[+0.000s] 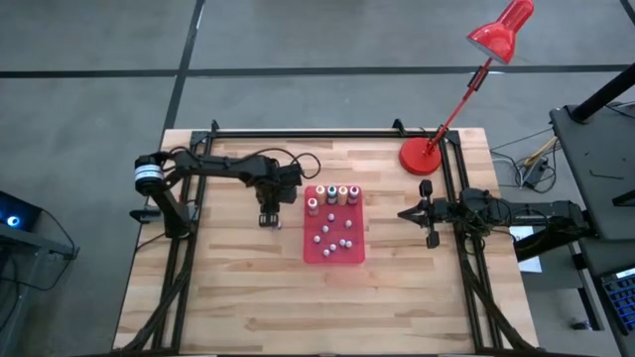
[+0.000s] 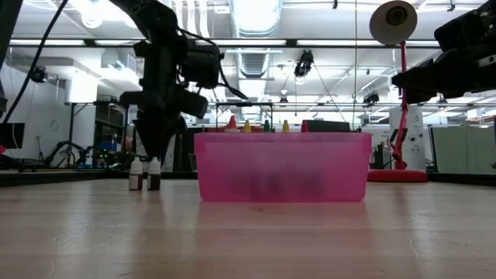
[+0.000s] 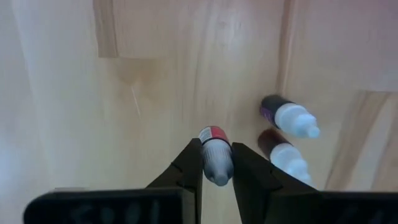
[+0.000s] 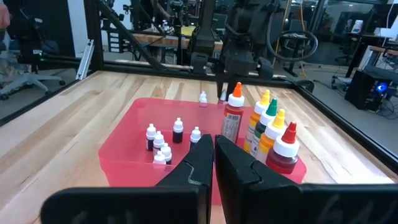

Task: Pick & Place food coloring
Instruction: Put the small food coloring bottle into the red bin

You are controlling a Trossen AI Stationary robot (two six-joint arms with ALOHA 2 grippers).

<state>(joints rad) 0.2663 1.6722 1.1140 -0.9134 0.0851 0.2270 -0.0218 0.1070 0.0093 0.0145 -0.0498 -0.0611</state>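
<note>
Both arms are black, built of slim round tubes joined by thicker blocks at the joints. The left arm [image 1: 223,167] has a silver ring with dark stripes near its base, and thin black cables run in loops along its upper links. The right arm [image 1: 516,211] is the same black colour, with a bulky shoulder part and a cable along its side. Each gripper has two flat, dark fingers that narrow toward the tip like wedges; the left gripper [image 3: 216,163] and the right gripper [image 4: 214,149] both show matte black plastic with smooth, slanted inner faces.
</note>
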